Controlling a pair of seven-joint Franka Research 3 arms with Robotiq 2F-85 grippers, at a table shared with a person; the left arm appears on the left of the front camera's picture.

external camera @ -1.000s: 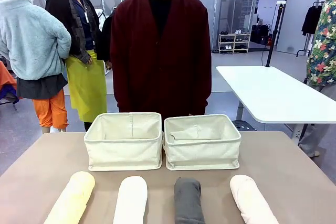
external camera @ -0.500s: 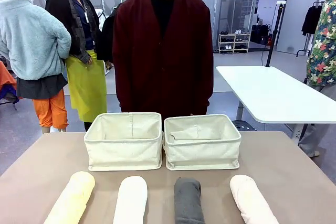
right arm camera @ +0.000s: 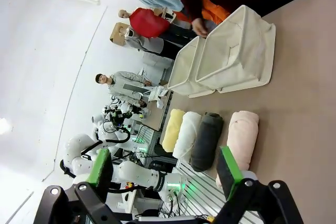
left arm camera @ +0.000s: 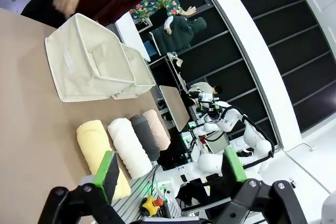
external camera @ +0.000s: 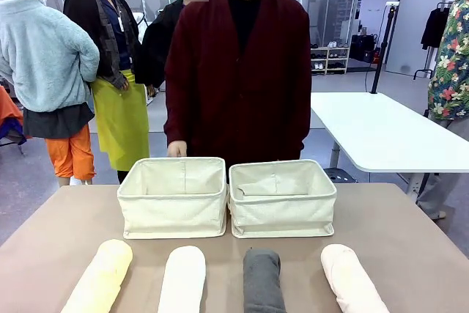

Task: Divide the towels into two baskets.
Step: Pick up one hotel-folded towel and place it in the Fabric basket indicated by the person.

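Moved: person's hand (external camera: 176,149) now at far rim of left basket (external camera: 173,214); torso shifted right. Right basket (external camera: 282,218) touches the left one. Near row on table (external camera: 410,254), none binned: yellow towel (external camera: 100,278), white towel (external camera: 182,280), grey towel (external camera: 263,280), pink towel (external camera: 352,280). Left gripper (left arm camera: 170,169) and right gripper (right arm camera: 165,169): both spread, empty. Advice: grip each roll across its middle, two per basket. Obstacle: hand at left rim. White table (external camera: 381,133) far right, clear.

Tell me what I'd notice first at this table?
Four rolled towels lie in a row at the near edge: pale yellow, white, dark grey, pale pink. Behind them the cream left basket and right basket stand side by side. A person in dark red has a hand at the left basket's far rim.
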